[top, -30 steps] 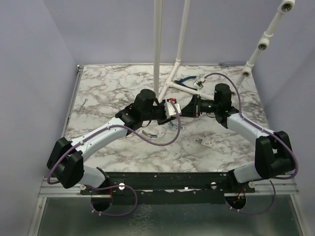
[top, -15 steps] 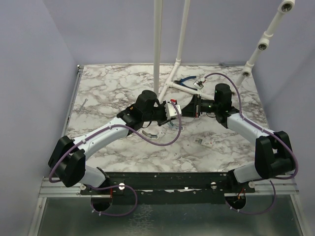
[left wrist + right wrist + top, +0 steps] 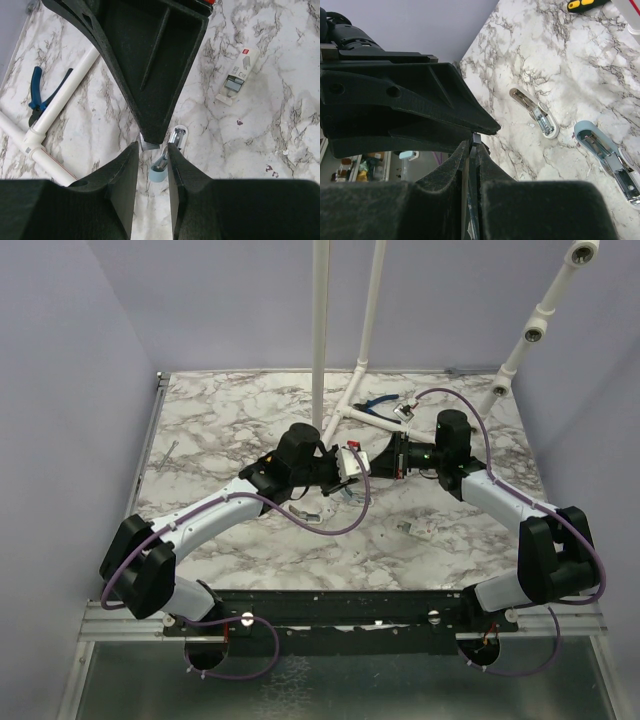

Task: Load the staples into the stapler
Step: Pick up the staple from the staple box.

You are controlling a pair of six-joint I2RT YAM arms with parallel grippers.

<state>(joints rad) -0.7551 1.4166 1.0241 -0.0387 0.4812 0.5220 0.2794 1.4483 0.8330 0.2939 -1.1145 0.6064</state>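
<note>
Above the marble table (image 3: 230, 410), right jaws tight on the staples (image 3: 149, 145), left jaws narrowly apart close by them.

A: What do we enter for the premises?

B: We list it as a robotics laboratory, a closed test cell.

A: On what items do we rest that?

B: One white-and-grey marble-patterned tabletop (image 3: 220, 420) between plain lilac wall panels (image 3: 60, 390). One white plastic pipe frame (image 3: 320, 330) carrying small round cameras (image 3: 534, 335). Two white-and-black jointed robot arms, left (image 3: 200, 520) and right (image 3: 500, 502), trailing purple cables (image 3: 300, 517), bolted to a black bar (image 3: 340, 602) on a silvery aluminium rail (image 3: 120, 625).
</note>
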